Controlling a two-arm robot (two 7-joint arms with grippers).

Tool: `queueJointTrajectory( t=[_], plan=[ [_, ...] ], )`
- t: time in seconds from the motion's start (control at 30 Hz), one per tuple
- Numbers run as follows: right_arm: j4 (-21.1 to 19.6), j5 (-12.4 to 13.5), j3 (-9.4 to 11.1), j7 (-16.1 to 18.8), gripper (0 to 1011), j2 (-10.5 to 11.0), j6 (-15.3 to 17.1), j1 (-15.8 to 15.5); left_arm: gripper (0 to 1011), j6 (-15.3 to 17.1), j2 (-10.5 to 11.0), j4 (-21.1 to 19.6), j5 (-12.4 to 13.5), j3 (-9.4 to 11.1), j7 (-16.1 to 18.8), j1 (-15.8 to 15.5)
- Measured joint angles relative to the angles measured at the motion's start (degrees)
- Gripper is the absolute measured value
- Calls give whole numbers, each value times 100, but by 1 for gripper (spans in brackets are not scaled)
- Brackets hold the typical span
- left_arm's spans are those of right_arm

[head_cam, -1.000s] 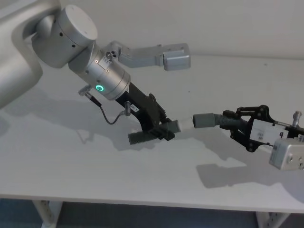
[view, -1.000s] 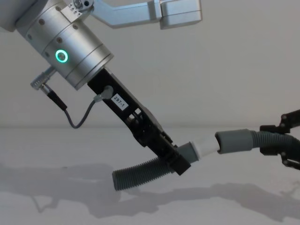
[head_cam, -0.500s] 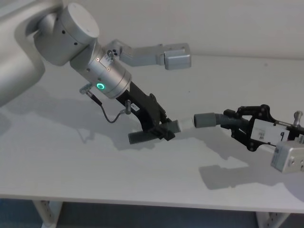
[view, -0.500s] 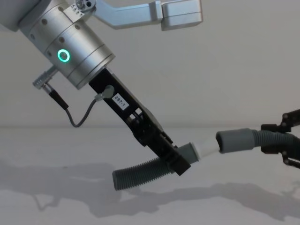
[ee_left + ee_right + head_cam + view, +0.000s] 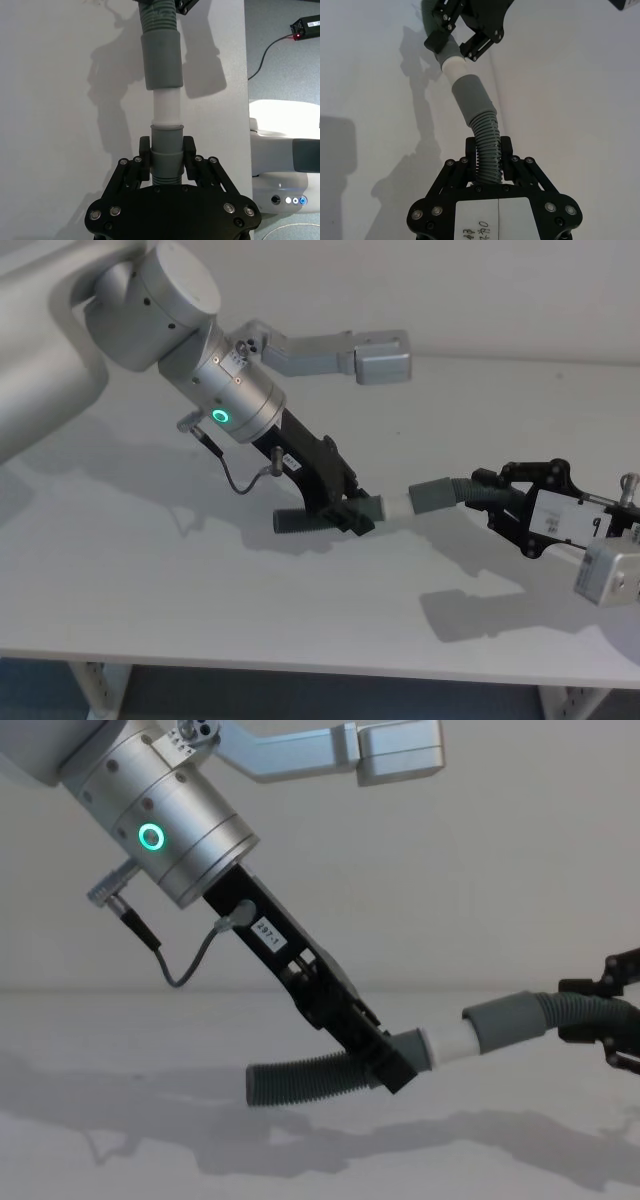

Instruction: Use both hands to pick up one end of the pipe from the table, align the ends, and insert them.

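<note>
A plain white table [image 5: 200, 580] under a pale wall is seen in the head view, with both hose pieces held above it. The left gripper [image 5: 352, 516], on a silver wrist with a green ring light [image 5: 220, 417], is clamped on the grey collar of the left hose piece [image 5: 305, 521], whose ribbed tail hangs out behind the jaws. The right gripper [image 5: 500, 502] is closed on the ribbed part of the right hose piece [image 5: 462, 490]. The white spigot [image 5: 398, 505] is seen between collar and socket cuff [image 5: 432, 496], its tip at the cuff's mouth; whether it has entered cannot be told from here. In the left wrist view the left gripper's [image 5: 167, 159] fingers [image 5: 144, 154] are pressed on both sides of the collar [image 5: 167, 150], and the spigot [image 5: 166, 105] is lined up straight with the cuff [image 5: 161, 60], its end met by the cuff's rim. In the right wrist view the right gripper [image 5: 489, 159] is shut around the ribbed hose [image 5: 487, 145] just behind the cuff [image 5: 470, 100], and a short length of white spigot [image 5: 454, 65] is left bare between cuff and left gripper [image 5: 454, 42]. In the chest view both pieces are held clear of the table [image 5: 120, 1160], the left gripper [image 5: 400, 1065] angled down from upper left, the spigot [image 5: 452, 1045] touching the cuff [image 5: 505, 1018], and the right gripper [image 5: 605, 1020] is cut by the right edge.
</note>
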Motion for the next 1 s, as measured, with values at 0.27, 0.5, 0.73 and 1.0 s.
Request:
queueJointTrajectory(
  t=[0.27,0.5,0.73,1.0],
  plan=[
    [-1,-56,-7,-2,275,4,-78,-9,383,-54,-68,89,-16,66,-49,-73],
    [14,-156,-32,-41,276,8,-165,-4,383,-58,-70,88,-40,99,-54,-107],
    [24,-213,-63,-72,275,11,-214,8,383,-36,-38,31,-65,113,-16,-115],
    [29,-231,-87,-78,275,13,-230,22,383,21,-2,-37,-109,110,79,-107]
  ],
)
